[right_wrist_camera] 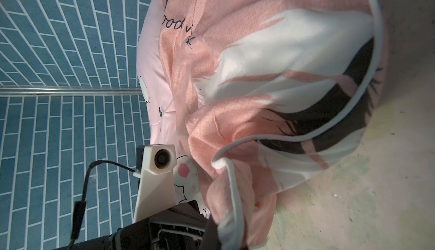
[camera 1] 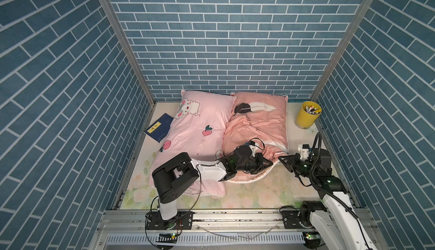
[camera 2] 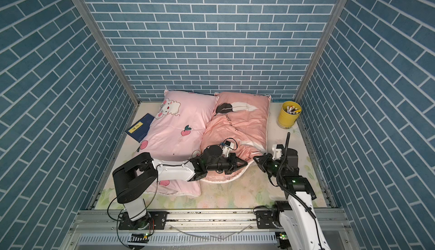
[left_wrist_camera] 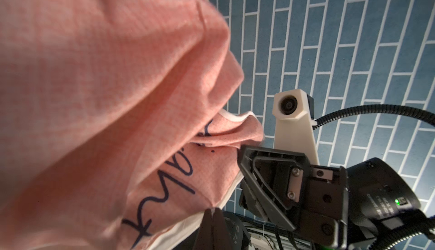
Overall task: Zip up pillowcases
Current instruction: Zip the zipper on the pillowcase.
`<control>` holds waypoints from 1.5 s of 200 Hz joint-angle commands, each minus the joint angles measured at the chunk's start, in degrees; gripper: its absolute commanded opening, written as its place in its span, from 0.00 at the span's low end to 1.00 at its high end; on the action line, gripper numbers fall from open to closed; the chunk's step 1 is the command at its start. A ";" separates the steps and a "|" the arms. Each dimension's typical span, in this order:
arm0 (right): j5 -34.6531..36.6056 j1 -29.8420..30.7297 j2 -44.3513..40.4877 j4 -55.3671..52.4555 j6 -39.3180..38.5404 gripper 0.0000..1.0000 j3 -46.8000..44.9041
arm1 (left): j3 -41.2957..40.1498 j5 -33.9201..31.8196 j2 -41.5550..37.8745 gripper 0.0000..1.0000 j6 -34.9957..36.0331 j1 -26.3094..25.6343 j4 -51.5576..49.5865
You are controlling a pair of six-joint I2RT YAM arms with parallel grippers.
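The salmon pillowcase [camera 1: 259,124] is lying on the right of the floral mat [camera 1: 270,190], its left edge pressing against the pale pink pillowcase [camera 1: 195,133]. The left gripper [camera 1: 270,164] is pinching its white-piped near hem with jaws closed; the right gripper [camera 1: 280,158], also closed, is gripping the crumpled near corner just beside it. Bare mat is lying open in front and along the right wall, where a round yellow cup [camera 1: 308,114] is standing in the far corner. The 2 cases are bulging softly; the salmon weave is showing a fine grid.
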 commanded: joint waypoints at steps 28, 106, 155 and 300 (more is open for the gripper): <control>3.20 -1.83 -0.47 -2.21 -4.18 0.00 5.01 | 0.74 1.66 -3.49 0.00 10.07 -0.28 -16.16; 3.59 -3.31 1.38 -3.66 -7.34 0.00 7.72 | 0.38 -1.20 -5.91 0.00 15.93 -0.39 -27.07; 4.68 -4.54 3.65 -4.51 -9.86 0.00 10.46 | -0.93 -2.96 -7.85 0.00 20.27 -0.39 -33.13; -2.22 -6.76 8.44 -23.44 -23.49 0.80 21.53 | 11.77 -0.76 -1.82 0.00 14.98 2.57 -27.30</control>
